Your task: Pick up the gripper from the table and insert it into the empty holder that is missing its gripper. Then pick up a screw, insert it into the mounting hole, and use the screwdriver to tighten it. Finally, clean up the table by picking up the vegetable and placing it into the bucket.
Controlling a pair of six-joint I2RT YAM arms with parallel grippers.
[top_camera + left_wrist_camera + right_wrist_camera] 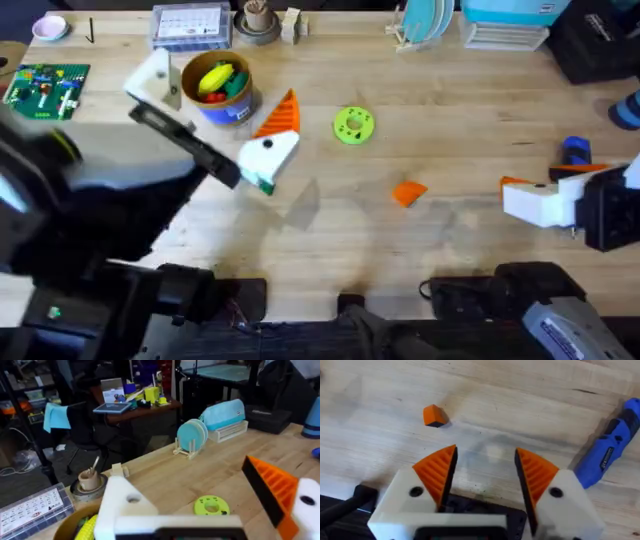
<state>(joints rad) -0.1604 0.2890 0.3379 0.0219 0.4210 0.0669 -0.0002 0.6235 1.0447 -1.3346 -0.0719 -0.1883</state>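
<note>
The loose orange gripper pad (409, 192) looks light, rigid, ribbed; best pinched across flat sides. Right gripper (485, 467) gapes; left gripper (222, 118) likewise spread, empty.

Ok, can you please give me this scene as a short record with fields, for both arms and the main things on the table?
left gripper: raised above the table, jaws open, holding nothing
holder: all-white finger of the left gripper, no orange pad on it
right gripper: low over the table, jaws open, both orange pads present
loose orange gripper: on the table, touched by neither arm
screwdriver: lying on the table beside the right gripper
bucket: upright, toy food inside
green disc: flat on the table
</note>
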